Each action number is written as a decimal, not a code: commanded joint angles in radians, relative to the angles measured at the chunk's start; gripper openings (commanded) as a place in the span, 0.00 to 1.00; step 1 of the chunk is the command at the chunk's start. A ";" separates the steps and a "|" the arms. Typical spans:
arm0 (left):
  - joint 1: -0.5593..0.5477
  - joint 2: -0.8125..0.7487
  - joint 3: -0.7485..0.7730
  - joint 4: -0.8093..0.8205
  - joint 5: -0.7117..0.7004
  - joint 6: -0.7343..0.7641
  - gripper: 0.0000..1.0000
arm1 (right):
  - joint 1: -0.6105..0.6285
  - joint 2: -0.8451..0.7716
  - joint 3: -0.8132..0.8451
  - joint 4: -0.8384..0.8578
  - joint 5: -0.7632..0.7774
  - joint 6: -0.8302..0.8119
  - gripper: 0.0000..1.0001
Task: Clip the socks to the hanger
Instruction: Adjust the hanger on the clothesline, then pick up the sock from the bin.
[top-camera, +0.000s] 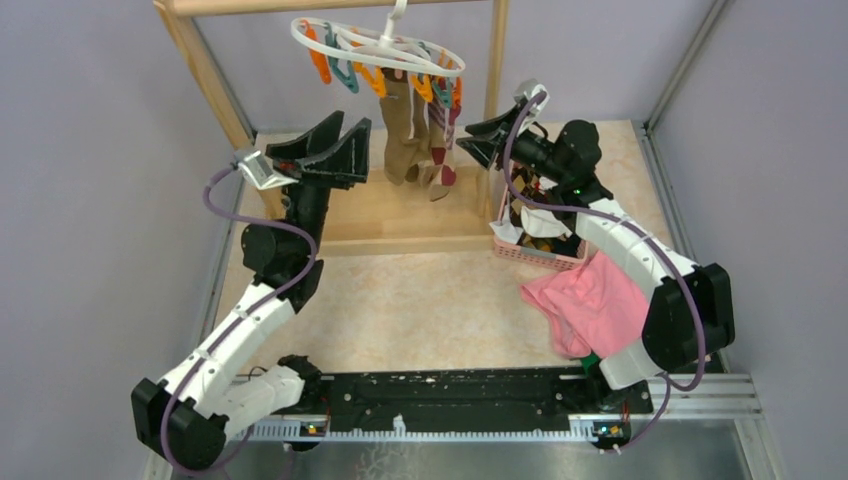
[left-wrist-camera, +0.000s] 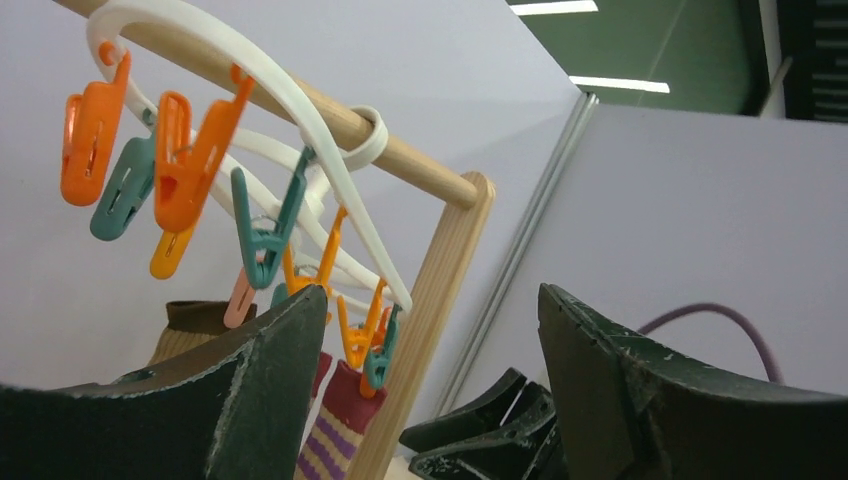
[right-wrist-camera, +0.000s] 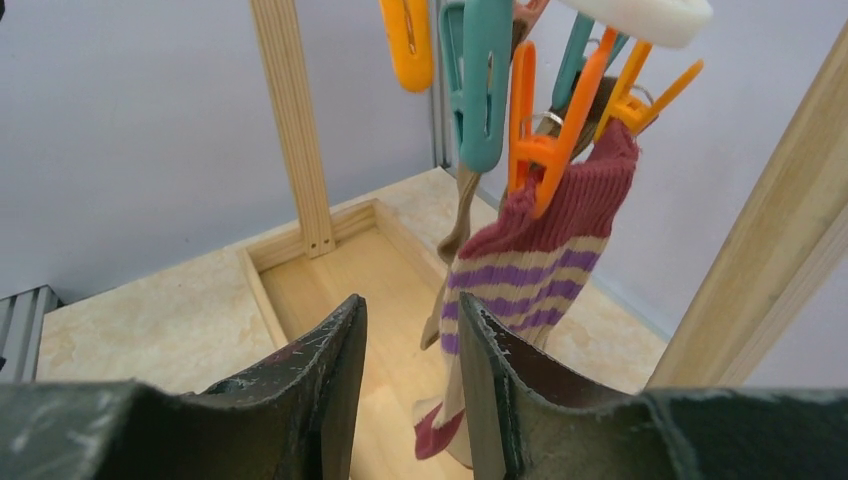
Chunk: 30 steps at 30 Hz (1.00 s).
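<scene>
Socks not yet clipped lie in the pink basket, directly under the right arm, so the right gripper is much nearer to them. Its jaws stand slightly apart and empty. The left gripper is spread wide and also empty. Several clipped socks hang vertically from the hanger, between both grippers.

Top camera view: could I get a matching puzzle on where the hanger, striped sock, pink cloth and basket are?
1. white plastic oval hanger
2. tan sock with maroon striped cuff
3. large pink cloth
4. pink plastic basket

A. lying on the table
B. hooked over the wooden rod
C. pinched by an orange clip
D. holding loose laundry

Pairs: 1-B, 2-C, 3-A, 4-D
</scene>
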 joint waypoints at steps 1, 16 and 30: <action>-0.003 -0.098 -0.099 0.034 0.193 0.153 0.86 | -0.012 -0.089 -0.073 0.068 0.013 0.024 0.39; -0.002 -0.230 -0.538 -0.190 0.225 0.232 0.98 | -0.064 -0.289 -0.401 -0.167 0.456 0.012 0.44; 0.007 -0.023 -0.531 -0.170 0.286 0.139 0.98 | -0.086 -0.203 -0.420 -0.447 0.682 0.197 0.43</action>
